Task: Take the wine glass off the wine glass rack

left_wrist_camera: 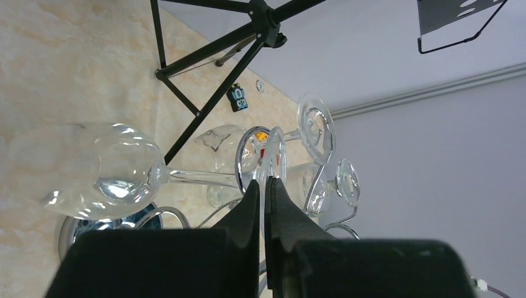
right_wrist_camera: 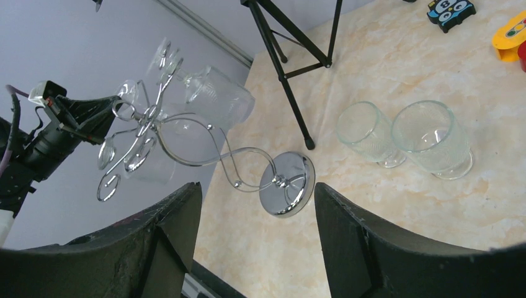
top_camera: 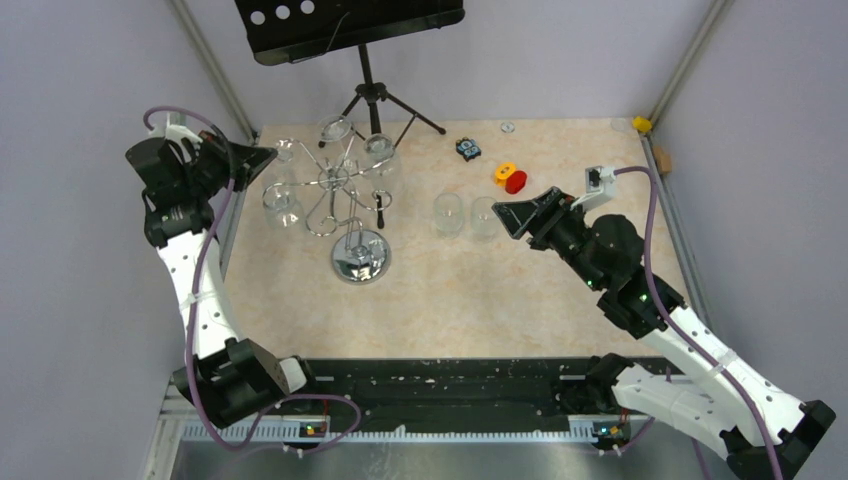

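The chrome wine glass rack stands on its round mirrored base at the table's left, with several glasses hanging from its loop arms. One wine glass hangs on the left side, its foot seen edge-on in a loop. My left gripper is shut on the rim of that foot, at the rack's upper left. To the right of the rack my right gripper stands open and holds nothing; its wrist view looks toward the rack base.
Two glasses stand upright on the table just left of the right gripper. A black tripod music stand rises behind the rack. A small owl toy and a yellow-and-red piece lie at the back right.
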Robot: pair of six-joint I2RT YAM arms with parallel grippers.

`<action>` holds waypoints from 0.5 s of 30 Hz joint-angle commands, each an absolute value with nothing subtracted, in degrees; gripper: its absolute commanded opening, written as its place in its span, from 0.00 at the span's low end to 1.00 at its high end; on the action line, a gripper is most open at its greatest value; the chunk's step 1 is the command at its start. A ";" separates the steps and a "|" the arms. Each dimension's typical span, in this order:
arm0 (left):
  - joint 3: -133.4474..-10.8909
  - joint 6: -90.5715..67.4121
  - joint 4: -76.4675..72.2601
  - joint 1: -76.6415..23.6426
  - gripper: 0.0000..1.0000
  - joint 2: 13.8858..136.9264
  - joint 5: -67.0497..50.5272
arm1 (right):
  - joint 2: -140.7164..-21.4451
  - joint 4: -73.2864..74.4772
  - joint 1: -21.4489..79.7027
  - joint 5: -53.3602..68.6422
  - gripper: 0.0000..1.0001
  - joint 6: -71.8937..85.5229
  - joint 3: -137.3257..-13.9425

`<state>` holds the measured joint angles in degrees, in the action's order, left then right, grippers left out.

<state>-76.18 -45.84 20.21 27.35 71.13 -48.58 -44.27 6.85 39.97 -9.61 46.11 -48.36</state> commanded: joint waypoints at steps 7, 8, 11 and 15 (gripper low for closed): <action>-76.71 -52.33 12.04 27.51 0.00 68.55 -51.27 | -43.33 3.79 39.64 -10.20 0.66 46.49 -48.08; -76.46 -53.40 11.06 27.53 0.00 68.26 -51.10 | -43.37 3.82 39.64 -10.20 0.66 46.45 -48.03; -75.23 -57.16 6.42 27.54 0.00 67.53 -50.96 | -43.34 3.95 39.64 -10.33 0.66 46.47 -47.99; -73.87 -61.11 0.68 27.50 0.00 67.75 -50.46 | -43.17 4.11 39.65 -10.49 0.66 46.41 -48.02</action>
